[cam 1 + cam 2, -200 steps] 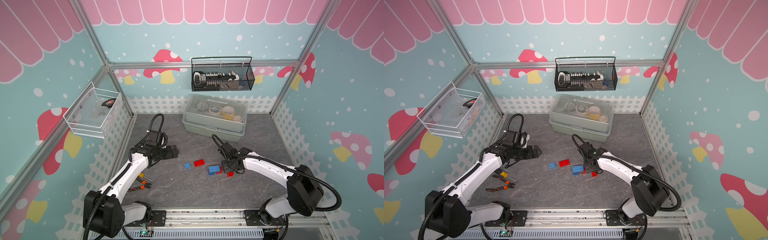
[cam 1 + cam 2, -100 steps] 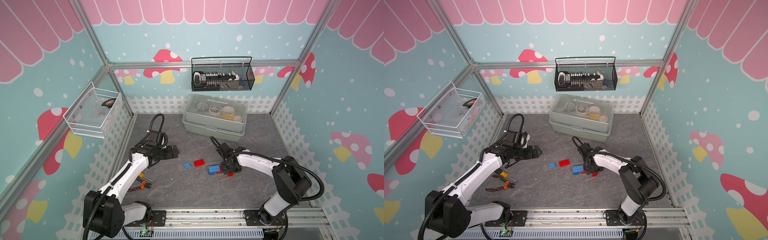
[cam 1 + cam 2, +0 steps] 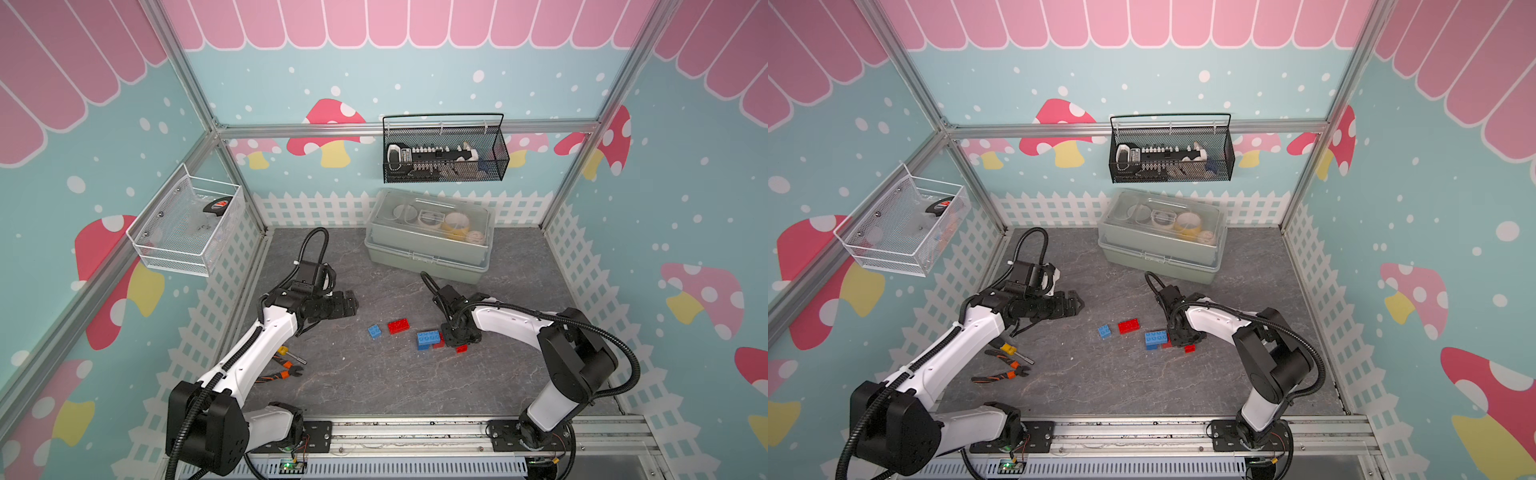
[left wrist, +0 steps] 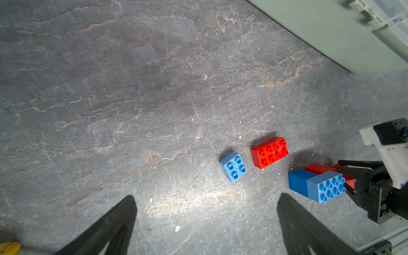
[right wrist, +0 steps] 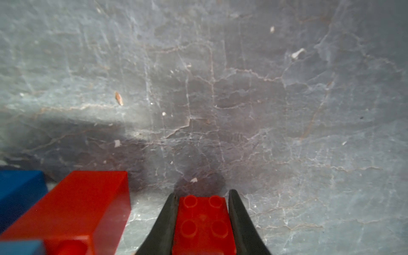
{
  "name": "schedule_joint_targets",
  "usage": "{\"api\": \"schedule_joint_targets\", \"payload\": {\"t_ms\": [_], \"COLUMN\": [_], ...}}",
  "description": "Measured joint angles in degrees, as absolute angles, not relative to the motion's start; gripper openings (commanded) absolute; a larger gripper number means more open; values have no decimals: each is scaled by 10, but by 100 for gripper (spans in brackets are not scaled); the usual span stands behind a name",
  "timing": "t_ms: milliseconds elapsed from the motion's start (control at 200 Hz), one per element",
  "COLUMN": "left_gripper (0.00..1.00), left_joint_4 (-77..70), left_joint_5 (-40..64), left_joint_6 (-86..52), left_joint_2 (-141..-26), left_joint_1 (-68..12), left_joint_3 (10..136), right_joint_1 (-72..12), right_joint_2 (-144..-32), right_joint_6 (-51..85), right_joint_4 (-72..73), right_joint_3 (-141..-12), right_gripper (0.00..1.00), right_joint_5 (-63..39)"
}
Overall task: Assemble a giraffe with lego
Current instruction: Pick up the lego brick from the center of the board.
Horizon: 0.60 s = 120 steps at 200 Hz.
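Note:
Lego bricks lie mid-table. A small blue brick (image 3: pixel 374 331) (image 3: pixel 1104 331) (image 4: pixel 233 166) sits beside a longer red brick (image 3: pixel 399 326) (image 3: pixel 1128 326) (image 4: pixel 269 152). Right of them stands the giraffe (image 3: pixel 428 340) (image 3: pixel 1155 339) (image 4: pixel 318 185), joined blue and red bricks with their studs up. My right gripper (image 3: pixel 459 340) (image 3: pixel 1187 338) (image 5: pixel 202 195) points down just right of it, shut on a small red four-stud brick (image 5: pixel 203 223) (image 3: pixel 461 348) on the table. My left gripper (image 3: pixel 351 305) (image 3: pixel 1077 303) (image 4: pixel 206 197) hovers open and empty left of the bricks.
Orange-handled pliers (image 3: pixel 286 372) (image 3: pixel 1000 374) and a yellow-handled bit (image 3: pixel 286 352) lie by the left arm. A grey lidded box (image 3: pixel 430 237) stands at the back. A black wire basket (image 3: pixel 442 151) and a white one (image 3: pixel 187 226) hang on the walls.
My right gripper's jaws have closed onto the small red brick, and the right arm's elbow has swung in toward the middle. The left arm has stayed put.

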<state>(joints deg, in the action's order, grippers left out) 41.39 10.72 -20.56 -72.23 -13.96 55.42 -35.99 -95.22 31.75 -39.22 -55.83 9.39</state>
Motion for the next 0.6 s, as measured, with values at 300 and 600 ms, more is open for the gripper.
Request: {"api": "schedule_joint_targets", "payload": {"t_ms": [300,600], "left_gripper": [99,99], "left_joint_4": [414,414], "left_joint_5": [107,107], "left_joint_6": [-204,-204], "left_joint_2": [-722,-722], "left_joint_1": [-140,-140], "left_joint_3": [554,554], "right_joint_1": [-360,-363], "right_joint_2": [-839,-721], "right_joint_6": [338,371], "right_joint_4": [-368,-268], "right_joint_3": [-526,-410], "right_gripper": [19,19], "right_joint_5": [131,205]}}
